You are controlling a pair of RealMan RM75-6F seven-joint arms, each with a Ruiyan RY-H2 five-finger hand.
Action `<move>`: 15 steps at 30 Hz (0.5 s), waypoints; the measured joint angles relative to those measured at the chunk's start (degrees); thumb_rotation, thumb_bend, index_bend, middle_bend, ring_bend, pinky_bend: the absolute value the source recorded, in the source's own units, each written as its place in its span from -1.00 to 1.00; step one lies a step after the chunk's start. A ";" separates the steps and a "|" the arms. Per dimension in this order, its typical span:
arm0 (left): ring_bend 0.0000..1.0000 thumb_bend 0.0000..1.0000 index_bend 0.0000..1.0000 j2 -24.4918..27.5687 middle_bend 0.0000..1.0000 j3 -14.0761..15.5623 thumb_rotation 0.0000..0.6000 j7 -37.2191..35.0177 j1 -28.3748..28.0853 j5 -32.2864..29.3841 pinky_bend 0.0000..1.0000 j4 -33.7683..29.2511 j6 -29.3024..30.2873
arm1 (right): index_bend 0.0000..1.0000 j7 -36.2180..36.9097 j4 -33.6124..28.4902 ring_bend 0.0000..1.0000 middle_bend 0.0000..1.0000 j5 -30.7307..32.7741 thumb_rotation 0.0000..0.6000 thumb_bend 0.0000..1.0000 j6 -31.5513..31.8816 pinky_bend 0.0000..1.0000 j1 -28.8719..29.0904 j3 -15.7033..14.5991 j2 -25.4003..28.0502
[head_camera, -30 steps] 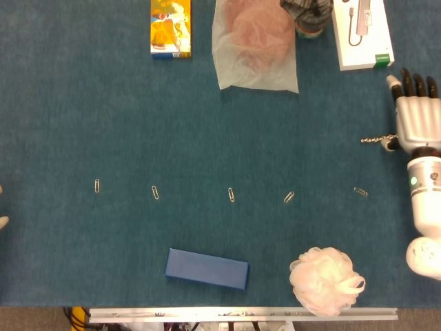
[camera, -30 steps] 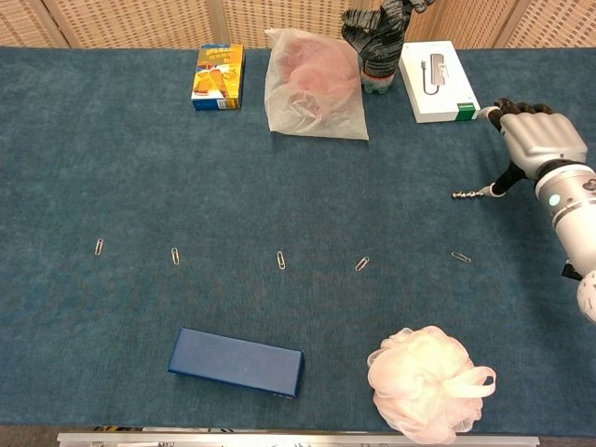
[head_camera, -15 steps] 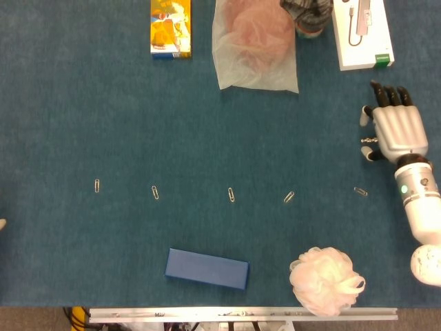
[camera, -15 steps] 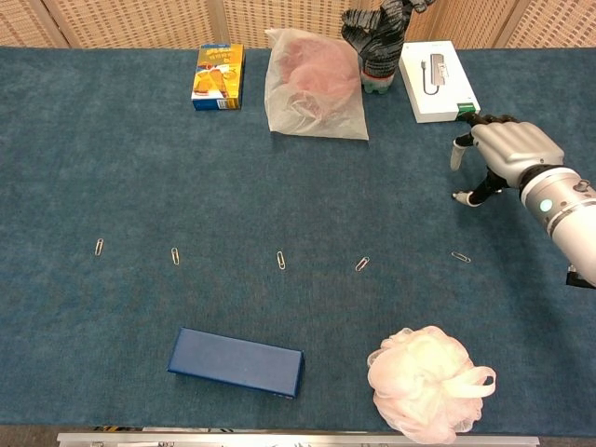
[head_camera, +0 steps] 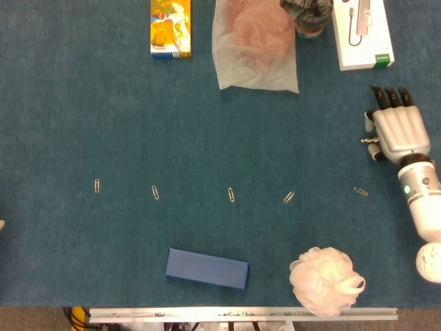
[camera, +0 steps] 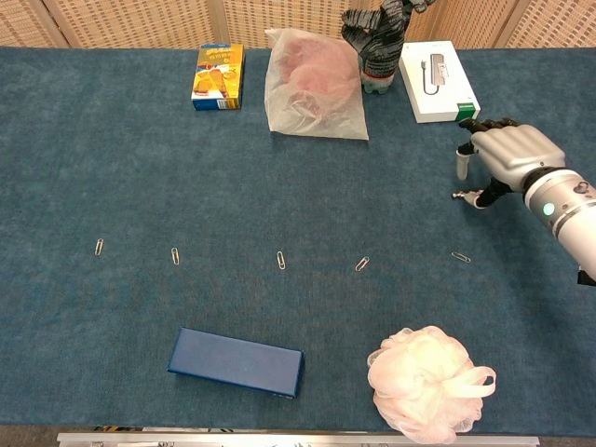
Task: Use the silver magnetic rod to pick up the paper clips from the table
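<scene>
— Since a second ago the right hand (head_camera: 398,131) has moved a little to the left and now covers most of the silver magnetic rod (head_camera: 368,141); over the last half-second it barely shifted.

— Has it got the rod?

— I cannot tell. Its palm faces down over the rod and only the rod's tip pokes out on the left, low by the cloth. The thumb and index finger are curved toward it, but a closed grasp isn't visible.

— So which step?

— Picking up the rod, I'd say. Next it needs a firm hold and a lift, then a sweep to the nearest paper clip (head_camera: 360,192), just below the hand.

— And the rest?

— Four more paper clips (head_camera: 231,194) lie in a row leftward, untouched. The left hand barely shows at the head view's left edge.
</scene>
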 measured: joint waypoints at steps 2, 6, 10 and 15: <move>-0.59 -0.94 -0.07 0.04 -0.32 -0.03 1.00 0.13 0.04 -0.06 -0.93 -0.13 0.07 | -0.03 -0.18 0.86 -1.00 -0.99 -0.03 1.00 -0.48 -0.79 -1.00 0.47 -0.23 0.16; -0.59 -0.94 -0.07 0.09 -0.32 -0.07 1.00 0.48 0.18 -0.27 -0.93 -0.38 0.18 | -0.02 -0.37 2.32 -1.00 -0.99 -0.28 1.00 -0.48 -2.25 -1.00 1.27 -0.88 0.26; -0.59 -0.94 -0.07 0.13 -0.32 -0.08 1.00 0.78 0.19 -0.45 -0.93 -0.59 0.05 | -0.01 -0.60 3.36 -1.00 -0.99 -0.75 1.00 -0.48 -3.20 -1.00 1.86 -1.68 0.19; -0.59 -0.94 -0.07 0.15 -0.31 -0.20 1.00 1.07 0.12 -0.61 -0.93 -0.85 -0.08 | 0.02 -0.99 4.00 -1.00 -0.99 -1.55 1.00 -0.48 -4.10 -1.00 2.54 -2.65 0.21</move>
